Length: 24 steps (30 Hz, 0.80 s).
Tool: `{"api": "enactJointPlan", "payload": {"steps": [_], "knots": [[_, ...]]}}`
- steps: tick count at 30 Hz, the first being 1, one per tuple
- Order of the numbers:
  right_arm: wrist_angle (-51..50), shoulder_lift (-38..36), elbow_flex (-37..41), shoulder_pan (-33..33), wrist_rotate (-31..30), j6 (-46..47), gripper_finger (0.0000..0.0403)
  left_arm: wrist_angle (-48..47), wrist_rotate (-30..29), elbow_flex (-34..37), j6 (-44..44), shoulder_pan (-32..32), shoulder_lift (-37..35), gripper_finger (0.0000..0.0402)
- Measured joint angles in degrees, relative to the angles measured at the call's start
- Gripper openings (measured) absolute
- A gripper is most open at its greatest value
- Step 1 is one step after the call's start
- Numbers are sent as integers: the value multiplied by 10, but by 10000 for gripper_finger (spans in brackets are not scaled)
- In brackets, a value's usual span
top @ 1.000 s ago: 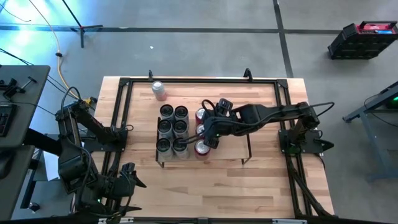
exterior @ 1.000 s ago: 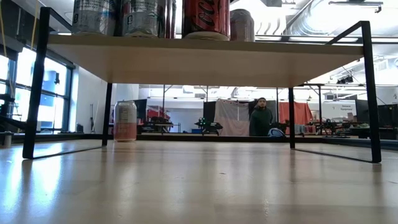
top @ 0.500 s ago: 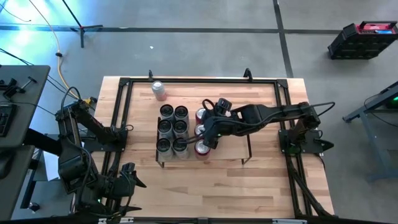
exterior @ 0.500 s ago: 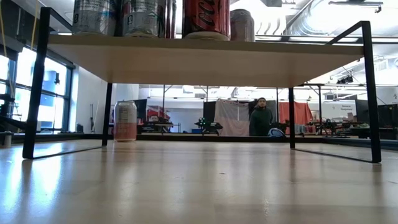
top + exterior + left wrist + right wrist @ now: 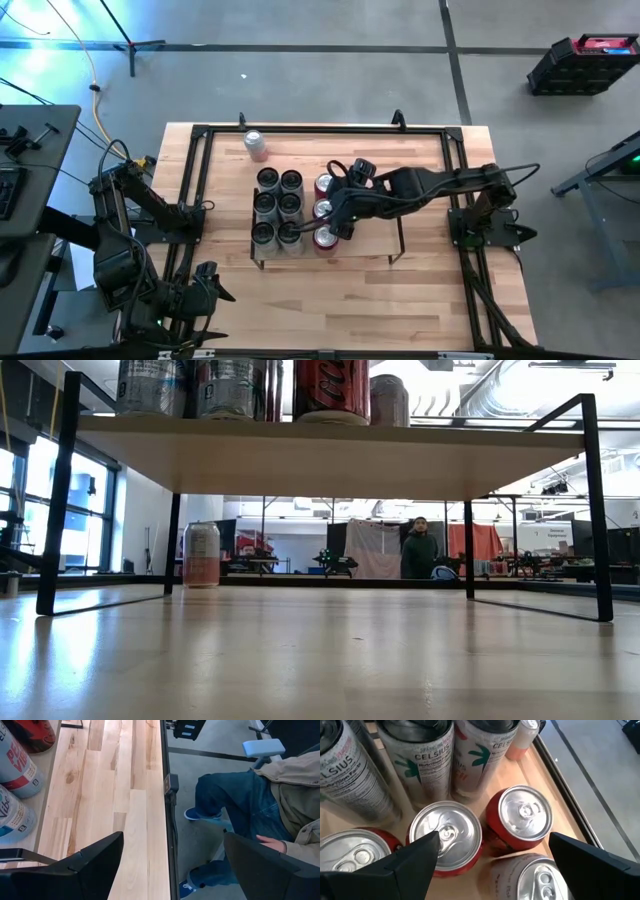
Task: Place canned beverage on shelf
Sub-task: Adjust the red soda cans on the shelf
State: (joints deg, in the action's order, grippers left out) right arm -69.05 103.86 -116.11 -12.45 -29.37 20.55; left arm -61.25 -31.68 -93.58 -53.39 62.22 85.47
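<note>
The shelf (image 5: 368, 243), a light-wood board on black wire frames, stands mid-table; the low view shows its underside (image 5: 330, 458). Several tall pale cans (image 5: 277, 207) and three red cans (image 5: 323, 211) stand upright on its left half. My right gripper (image 5: 337, 222) hangs open over the red cans; in its wrist view the fingers (image 5: 495, 837) spread above two red cans (image 5: 445, 840) (image 5: 522, 817). One pink-and-white can (image 5: 256, 144) stands upright on the tabletop behind the shelf. My left gripper (image 5: 206, 283) waits open at the near-left corner (image 5: 172, 839).
Black rails (image 5: 320, 130) edge the tabletop. The shelf's right half (image 5: 375, 215) is bare wood under my right arm, except for one pale can beside the red cans. A seated person's legs (image 5: 235, 805) show beyond the table's edge. Another person (image 5: 420, 552) stands far back in the room.
</note>
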Motion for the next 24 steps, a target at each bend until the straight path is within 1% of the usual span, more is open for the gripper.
{"api": "enactJointPlan", "payload": {"steps": [12,24], "knots": [[-47,1,0,0,8,45,362,0,0,0,0,0,0,335],[-14,-1,-16,-4,4,19,362,0,0,0,0,0,0,335]]}}
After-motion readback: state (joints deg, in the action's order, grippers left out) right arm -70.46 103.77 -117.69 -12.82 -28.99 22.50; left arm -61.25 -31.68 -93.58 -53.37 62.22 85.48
